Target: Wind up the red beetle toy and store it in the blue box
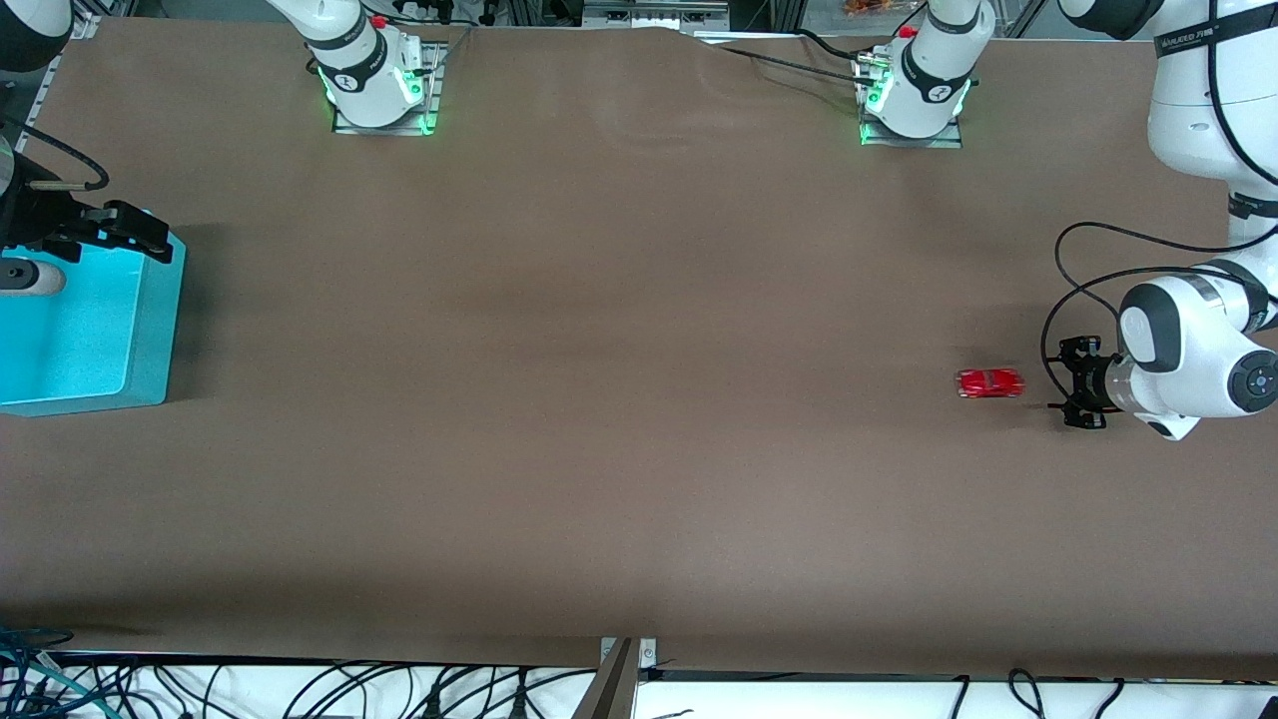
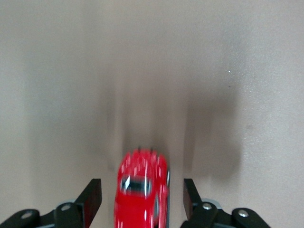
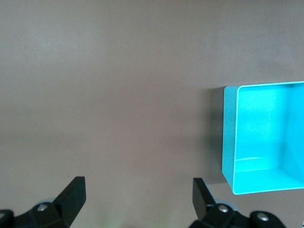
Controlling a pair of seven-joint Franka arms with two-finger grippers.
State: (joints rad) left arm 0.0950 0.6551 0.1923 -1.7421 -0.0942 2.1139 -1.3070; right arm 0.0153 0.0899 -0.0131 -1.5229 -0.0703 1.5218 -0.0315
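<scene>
A brown table [image 1: 619, 399] is seen from a high camera facing two white robot arms, with the red beetle toy [image 1: 990, 382] taken as the landmark. The red beetle toy, a small glossy car with dark windows, is set on the bare tabletop toward the left arm's end of the table, on its wheels and slightly smeared in the pictures. Just beside the toy, on the side toward the table's end, the left gripper [image 1: 1081, 396] is held low and level with the table, its fingers [image 2: 93, 197] spread wide and pointed at the toy; in the left wrist view the toy [image 2: 141, 190] is framed between the two fingers with a gap on each side, touched by neither. Well apart from the toy, at the right arm's end of the table, the blue box [image 1: 150, 330] is placed, a turquoise bin whose open inside is seen lit and bright. The right gripper [image 1: 125, 232] is held just beside the box, and in the right wrist view its fingers [image 3: 71, 194] are shown spread wide with nothing between them, the box's corner [image 3: 230, 137] visible below
</scene>
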